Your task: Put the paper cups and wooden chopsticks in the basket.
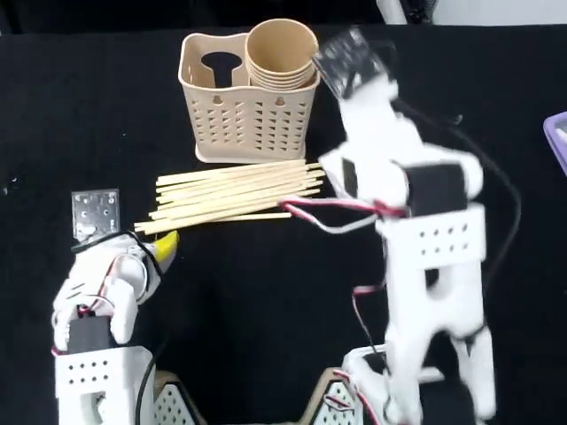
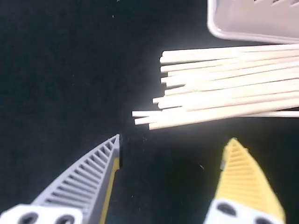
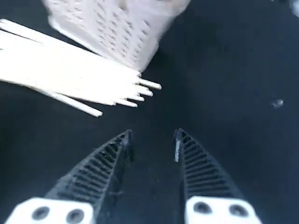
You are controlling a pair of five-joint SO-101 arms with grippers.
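Note:
A beige slotted basket [image 1: 239, 119] stands at the back of the black table, with a stack of paper cups [image 1: 282, 53] in its right compartment. A bundle of wooden chopsticks [image 1: 235, 190] lies flat just in front of it. My left gripper [image 1: 152, 248] is open, low at the bundle's left end; its grey and yellow fingers straddle bare cloth just short of the chopsticks [image 2: 224, 88], with the basket [image 2: 254, 23] beyond. My right gripper [image 3: 153, 135] is open and holds nothing, near the right tips of the chopsticks [image 3: 60, 74] and a corner of the basket [image 3: 112, 28].
A small metal plate [image 1: 95, 212] is mounted on the left arm's wrist. A purple object [image 1: 558, 137] sits at the right edge. Red and white cables [image 1: 328, 212] hang from the right arm over the chopsticks' right ends. The basket's left compartment [image 1: 220, 66] holds nothing.

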